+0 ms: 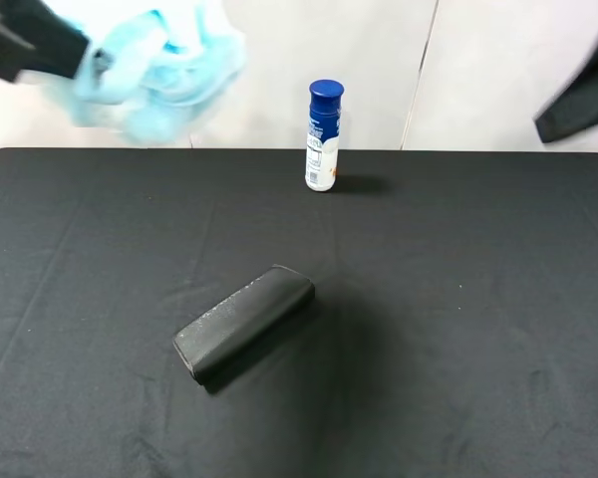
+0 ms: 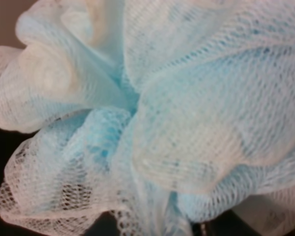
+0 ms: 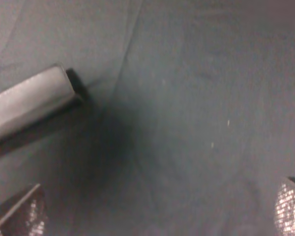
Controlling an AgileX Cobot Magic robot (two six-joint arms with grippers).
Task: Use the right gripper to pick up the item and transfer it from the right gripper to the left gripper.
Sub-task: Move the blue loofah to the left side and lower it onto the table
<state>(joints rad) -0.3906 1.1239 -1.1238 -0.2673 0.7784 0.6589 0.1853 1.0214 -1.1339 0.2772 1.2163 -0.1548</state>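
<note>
The left gripper (image 1: 92,60) is raised clear of the table (image 1: 458,378). It carries the bath pouf (image 1: 154,70), which bunches around its tip. In the left wrist view the mesh fills the frame and hides the fingers. The grasp is therefore inferred: the pouf hangs in the air with no other support, so the jaws are judged clenched on it.

The right gripper (image 3: 155,211) is released. Its two fingertips (image 3: 19,216) stand wide apart with only tablecloth between them. It sits well apart from the pouf, on the far side of the workspace. This suits a completed handover, with the giving arm clear of the receiving one.

Item count:
- Bath pouf: one, at the left gripper.
- Black case (image 1: 244,319): one, lying flat, below and between both grippers.
- Blue-capped bottle (image 1: 324,134): one, upright, between the grippers, touched by neither.
</note>
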